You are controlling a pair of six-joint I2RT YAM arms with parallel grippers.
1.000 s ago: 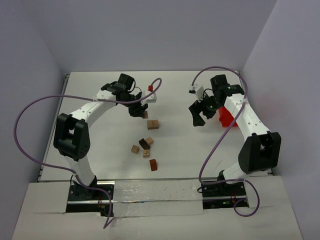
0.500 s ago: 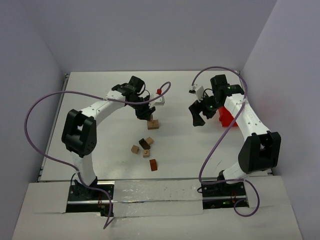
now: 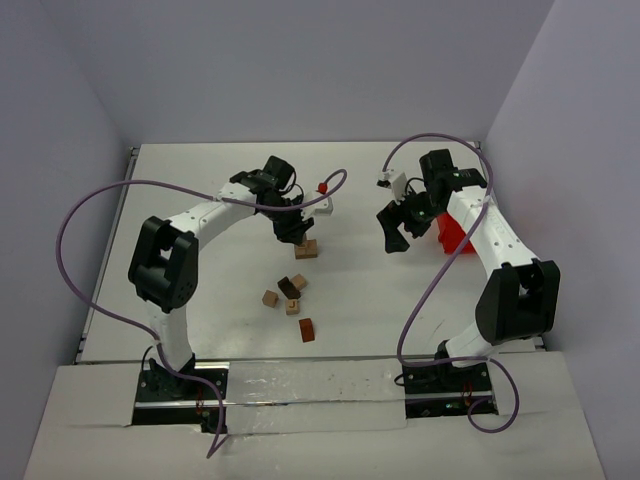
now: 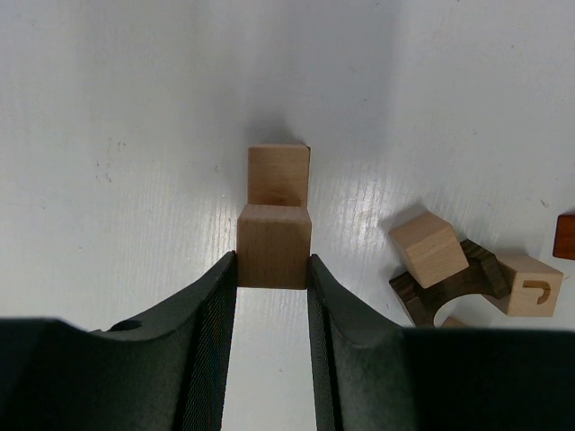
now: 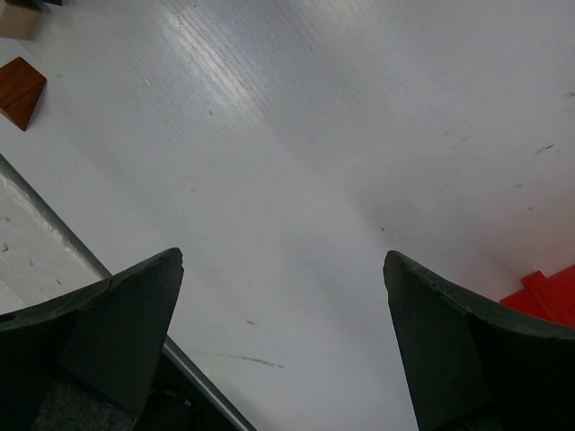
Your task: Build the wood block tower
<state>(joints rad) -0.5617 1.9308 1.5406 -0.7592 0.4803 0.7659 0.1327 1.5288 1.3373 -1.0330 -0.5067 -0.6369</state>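
The left claw (image 4: 272,267) is clenched on a light tan cube (image 4: 274,244), low in the middle of the left wrist view. A second tan cube (image 4: 278,172) sits just above it in the frame. The right claw (image 5: 283,260) gapes wide, holding nothing. The bench (image 3: 200,200) is white and faintly ribbed, enclosed by pale lilac walls (image 3: 300,70). Loose blocks (image 3: 288,294), tan, dark brown and reddish, lie scattered at centre frame.
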